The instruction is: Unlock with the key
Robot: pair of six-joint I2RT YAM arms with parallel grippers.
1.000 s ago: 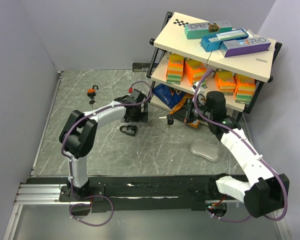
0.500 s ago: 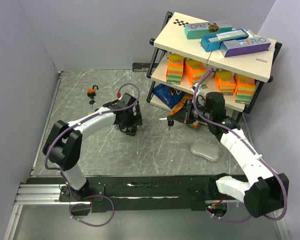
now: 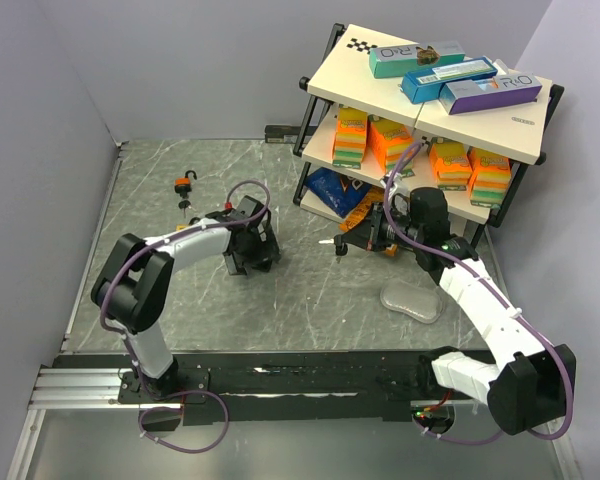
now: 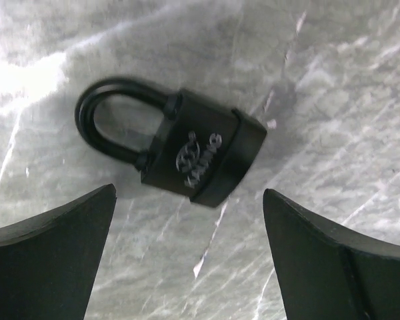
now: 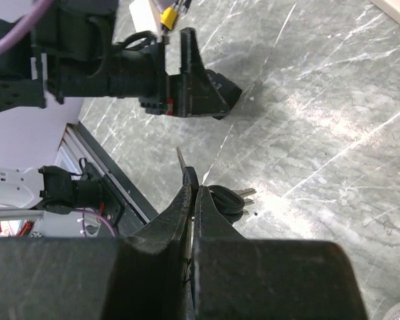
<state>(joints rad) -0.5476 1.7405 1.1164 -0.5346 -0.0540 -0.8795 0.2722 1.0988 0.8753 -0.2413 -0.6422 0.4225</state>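
A black padlock (image 4: 199, 155) lies flat on the grey marble table (image 3: 310, 290), with its shackle pointing left in the left wrist view. My left gripper (image 4: 189, 195) is open and hovers just above it, one finger (image 4: 60, 253) on each side of the lock's near edge. In the top view the left gripper (image 3: 250, 252) hides the lock. My right gripper (image 5: 195, 190) is shut on the black head of a key (image 5: 184, 167), whose blade points out past the fingertips. Spare keys (image 5: 228, 198) hang beside it. In the top view the right gripper (image 3: 352, 243) is held above the table, right of the left gripper.
An orange padlock (image 3: 185, 183) with its keys lies at the back left. A shelf rack (image 3: 430, 120) with boxes and orange packs stands at the back right, with a blue bag (image 3: 332, 190) under it. A clear plastic piece (image 3: 410, 300) lies right of centre.
My left gripper has swung from behind the black padlock toward the near left and now sits over it. The right gripper with the key has barely moved.
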